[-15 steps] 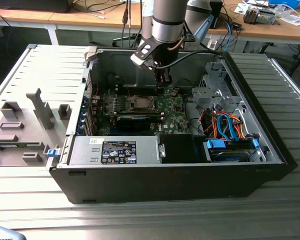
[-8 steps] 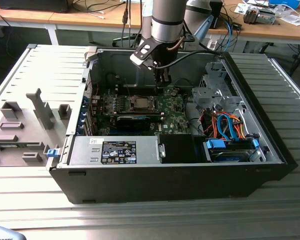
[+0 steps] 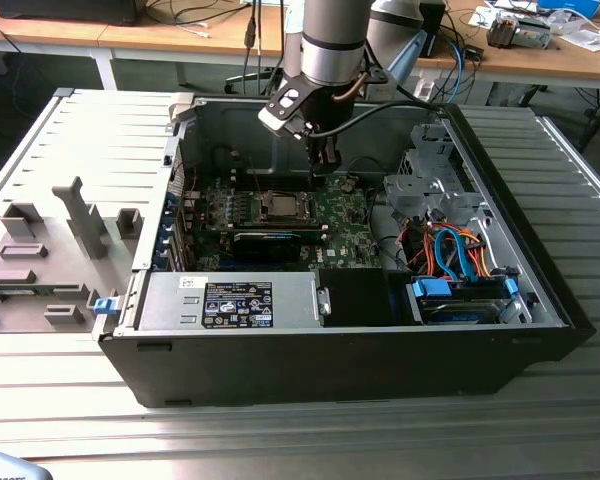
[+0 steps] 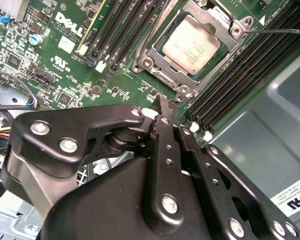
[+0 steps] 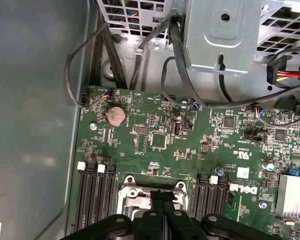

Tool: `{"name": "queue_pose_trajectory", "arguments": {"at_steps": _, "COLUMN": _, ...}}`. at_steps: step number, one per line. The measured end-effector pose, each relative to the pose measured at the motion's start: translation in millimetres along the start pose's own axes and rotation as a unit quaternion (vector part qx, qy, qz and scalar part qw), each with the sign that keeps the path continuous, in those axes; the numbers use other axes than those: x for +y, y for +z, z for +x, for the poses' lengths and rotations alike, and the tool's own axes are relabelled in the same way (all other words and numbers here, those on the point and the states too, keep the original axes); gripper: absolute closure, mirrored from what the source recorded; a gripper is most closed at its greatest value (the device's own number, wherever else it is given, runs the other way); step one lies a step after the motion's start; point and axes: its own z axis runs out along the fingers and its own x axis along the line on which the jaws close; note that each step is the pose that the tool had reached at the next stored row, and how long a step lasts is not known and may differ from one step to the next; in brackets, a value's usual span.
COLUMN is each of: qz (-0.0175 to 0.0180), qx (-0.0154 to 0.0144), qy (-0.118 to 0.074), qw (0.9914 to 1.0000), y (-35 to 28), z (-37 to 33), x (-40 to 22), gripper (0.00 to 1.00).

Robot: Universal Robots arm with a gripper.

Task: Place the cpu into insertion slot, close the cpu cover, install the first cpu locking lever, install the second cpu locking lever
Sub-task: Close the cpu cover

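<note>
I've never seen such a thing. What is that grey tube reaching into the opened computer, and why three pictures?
The grey tube is a robot arm; the black pincer at its end is its gripper. One picture comes from a camera standing apart; the other two from cameras riding on the arm's wrist. The open computer case lies on a slatted metal table. Inside is the green motherboard, and the silvery square is the cpu, sitting in its socket. The gripper hangs close by it, shut, holding nothing.
</note>
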Motion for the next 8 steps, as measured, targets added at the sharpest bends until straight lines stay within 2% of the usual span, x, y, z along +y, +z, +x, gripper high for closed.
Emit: {"name": "queue_pose_trajectory", "arguments": {"at_steps": 8, "qz": -0.0001, "qx": 0.0004, "qy": 0.0, "qw": 1.0, "y": 0.0, "z": 0.2, "x": -1.4, "gripper": 0.89}}
